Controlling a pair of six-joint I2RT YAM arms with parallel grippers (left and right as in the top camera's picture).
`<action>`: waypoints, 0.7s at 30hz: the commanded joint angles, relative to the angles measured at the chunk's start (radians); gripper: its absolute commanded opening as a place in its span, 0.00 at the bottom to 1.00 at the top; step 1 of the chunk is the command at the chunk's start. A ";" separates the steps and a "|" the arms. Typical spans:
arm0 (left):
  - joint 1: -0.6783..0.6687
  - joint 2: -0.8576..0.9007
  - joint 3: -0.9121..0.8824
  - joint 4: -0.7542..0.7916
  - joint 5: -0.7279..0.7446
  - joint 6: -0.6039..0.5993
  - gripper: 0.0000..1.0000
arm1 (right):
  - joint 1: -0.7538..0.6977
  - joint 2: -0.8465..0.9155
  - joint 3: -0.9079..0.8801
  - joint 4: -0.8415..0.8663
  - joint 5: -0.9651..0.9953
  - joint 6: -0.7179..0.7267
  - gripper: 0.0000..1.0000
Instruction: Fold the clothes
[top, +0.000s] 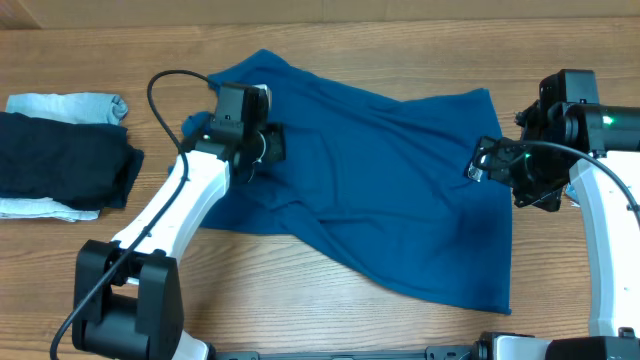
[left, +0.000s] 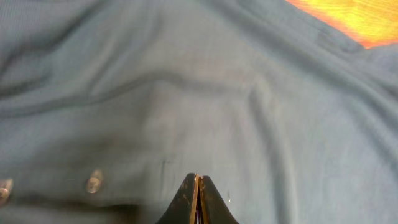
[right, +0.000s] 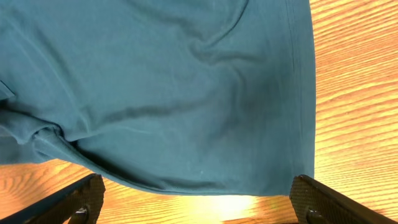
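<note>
At the far left, a dark folded garment (top: 60, 165) lies on the table (top: 300, 290). My left jaws are pressed shut over the blue shirt (top: 380, 190), near its buttons (left: 93, 182). The shirt sprawls rumpled across the frame's middle. My right jaws stand wide apart above its right edge.

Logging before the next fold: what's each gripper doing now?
Left gripper: closed at the polo shirt; grip cannot be told.
Right gripper: open, holding nothing.

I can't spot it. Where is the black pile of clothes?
In the overhead view, the black pile lies far left on the table, against a light-blue piece, left of the blue shirt.
</note>
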 joint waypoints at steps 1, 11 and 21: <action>0.013 -0.018 0.054 -0.183 0.024 0.056 0.04 | 0.003 -0.005 0.002 0.002 0.002 -0.004 1.00; -0.065 -0.009 -0.188 -0.152 0.017 0.044 0.49 | 0.003 -0.005 0.002 0.016 0.002 -0.004 1.00; -0.060 -0.013 -0.165 -0.130 -0.018 0.072 0.04 | 0.003 -0.005 0.002 0.016 0.002 -0.004 1.00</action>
